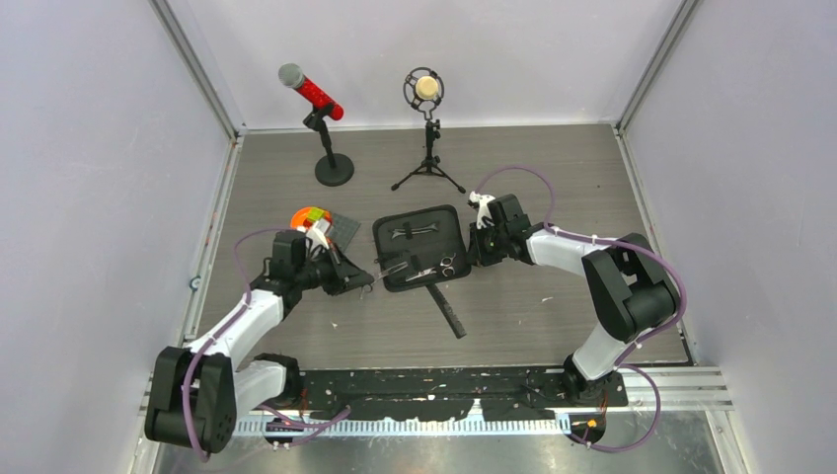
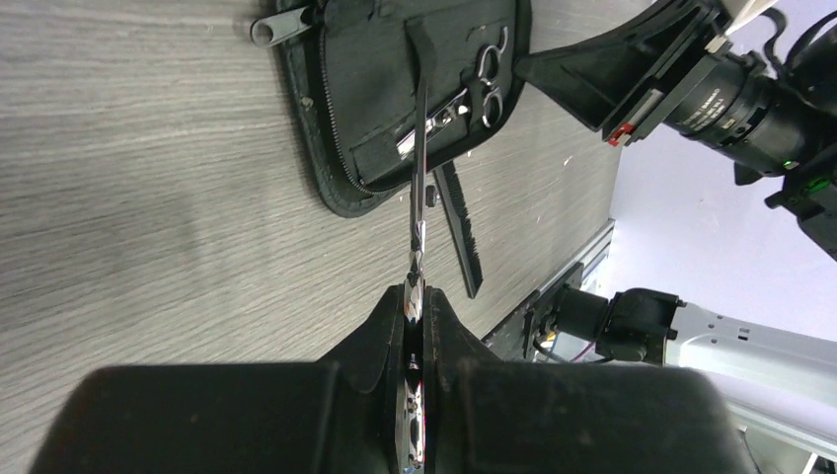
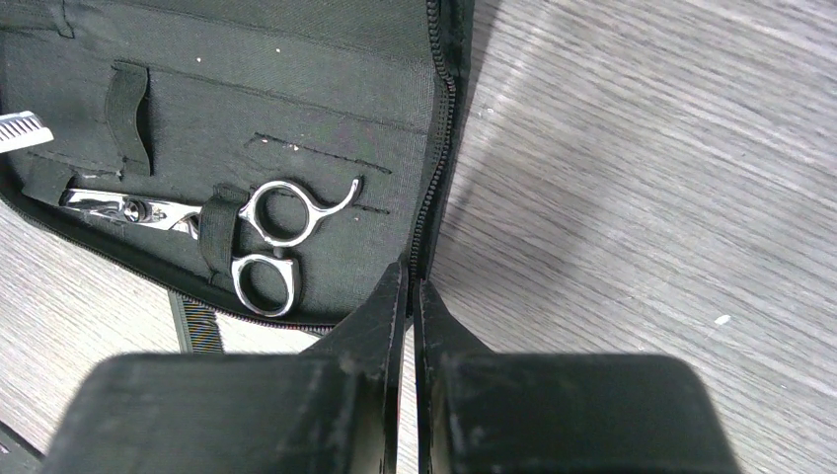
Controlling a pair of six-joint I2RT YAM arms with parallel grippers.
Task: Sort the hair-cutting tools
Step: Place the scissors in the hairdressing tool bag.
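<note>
Pinching a pair of silver scissors [image 2: 419, 252] by the handle end, the left gripper [image 2: 416, 296] has its fingers pressed tight against the metal. The blades stick out past the fingertips towards the open black zip case [image 2: 367, 69], and their tips reach over its left edge. The case lies flat in the middle of the table [image 1: 553, 178]. A second scissors [image 3: 268, 247] sits inside it, along its near edge, tucked under an elastic strap with the ring handles towards the case's right edge. The right gripper [image 3: 411, 286] is at that right edge with its fingers closed to a thin slit. The zipped rim runs into that slit, so it seems to grip the rim. A black comb [image 2: 458, 229] lies on bare wood just beside the case's near edge, angled towards the table's near edge. Near the far edge stand a red-handled microphone [image 1: 312, 95] and a shock-mounted microphone [image 1: 425, 89]. An orange and green object [image 1: 310, 216] rests beside the left arm, towards the left edge.
</note>
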